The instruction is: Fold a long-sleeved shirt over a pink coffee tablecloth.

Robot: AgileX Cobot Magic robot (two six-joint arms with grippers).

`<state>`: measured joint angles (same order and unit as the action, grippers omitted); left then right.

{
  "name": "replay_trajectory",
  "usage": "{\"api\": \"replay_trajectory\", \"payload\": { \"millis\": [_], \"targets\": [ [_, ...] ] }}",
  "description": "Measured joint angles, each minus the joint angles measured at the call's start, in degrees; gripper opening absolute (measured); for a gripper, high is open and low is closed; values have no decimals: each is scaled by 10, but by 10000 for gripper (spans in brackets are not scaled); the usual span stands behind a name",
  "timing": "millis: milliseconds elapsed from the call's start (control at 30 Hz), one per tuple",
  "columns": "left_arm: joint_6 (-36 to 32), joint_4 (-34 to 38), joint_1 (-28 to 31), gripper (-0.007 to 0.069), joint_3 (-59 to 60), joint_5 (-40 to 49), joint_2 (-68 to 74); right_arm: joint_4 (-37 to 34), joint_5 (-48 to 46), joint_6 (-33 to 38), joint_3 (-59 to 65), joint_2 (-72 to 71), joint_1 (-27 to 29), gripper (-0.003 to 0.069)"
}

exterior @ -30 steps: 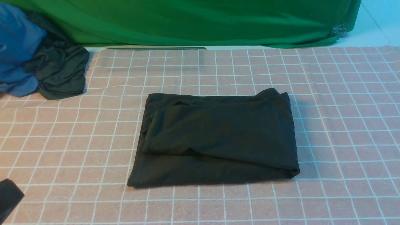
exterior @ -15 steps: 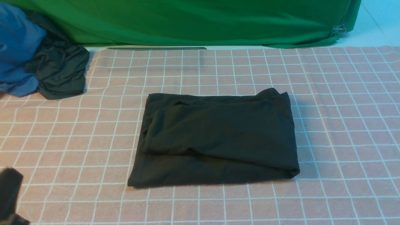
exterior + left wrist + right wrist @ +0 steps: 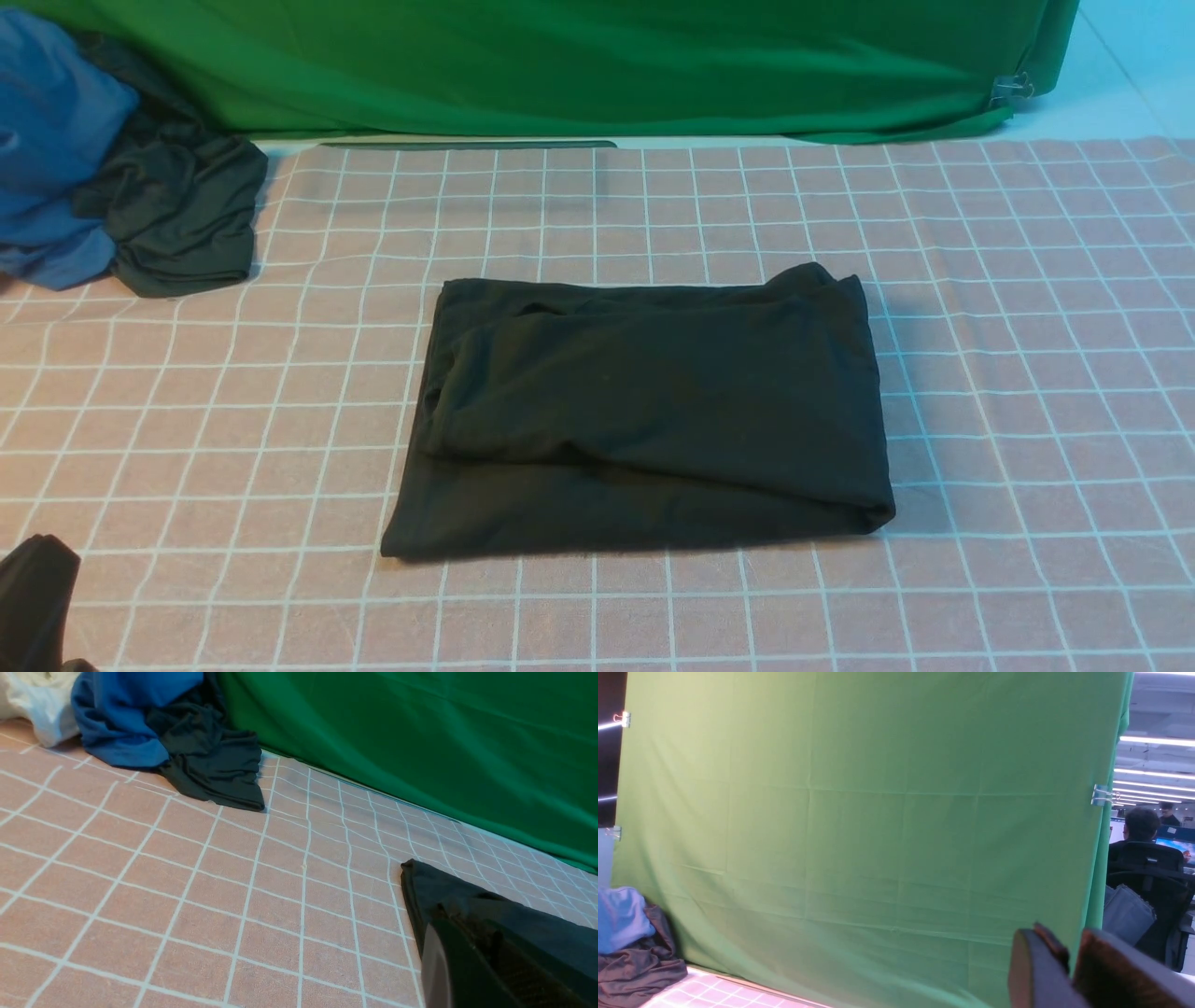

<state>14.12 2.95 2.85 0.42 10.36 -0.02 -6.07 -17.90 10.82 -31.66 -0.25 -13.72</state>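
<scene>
The long-sleeved shirt (image 3: 653, 411) lies folded into a black rectangle in the middle of the pink coffee tablecloth (image 3: 233, 420), with no logo showing. My left gripper (image 3: 33, 597) shows only as a dark tip at the near left corner, well apart from the shirt. In the left wrist view the left gripper (image 3: 467, 924) has its fingers together and holds nothing, and the shirt's corner (image 3: 420, 886) lies beyond it. My right gripper (image 3: 1069, 942) is out of the front view. It is raised, faces the green cloth, and a narrow gap shows between its fingers, which are empty.
A bunched dark grey-green garment (image 3: 177, 215) and blue cloth (image 3: 47, 140) sit at the far left of the tablecloth. A green backdrop (image 3: 597, 65) hangs along the far edge, held by a clip (image 3: 1010, 89). A person (image 3: 1141, 826) sits in a chair beyond the backdrop's right side.
The left gripper's tip rose slightly at the bottom left corner, then dropped lower again. The shirt has not moved.
</scene>
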Motion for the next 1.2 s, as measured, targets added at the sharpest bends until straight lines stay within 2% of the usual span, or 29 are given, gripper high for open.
{"api": "replay_trajectory", "payload": {
  "millis": [633,767,900,1033,1200],
  "targets": [
    [-12,-10,0,14,0,-3,-1,8,-23,15,8,-1,9,200],
    [-13,-10,0,14,0,-3,-1,20,-20,18,78,-1,71,214],
    [-13,-10,0,14,0,-3,-1,26,10,12,201,1,132,216],
    [-13,-10,0,14,0,-3,-1,26,44,4,301,1,146,216],
    [-13,-10,0,14,0,-4,-1,27,29,4,321,1,147,220]
  ]
}}
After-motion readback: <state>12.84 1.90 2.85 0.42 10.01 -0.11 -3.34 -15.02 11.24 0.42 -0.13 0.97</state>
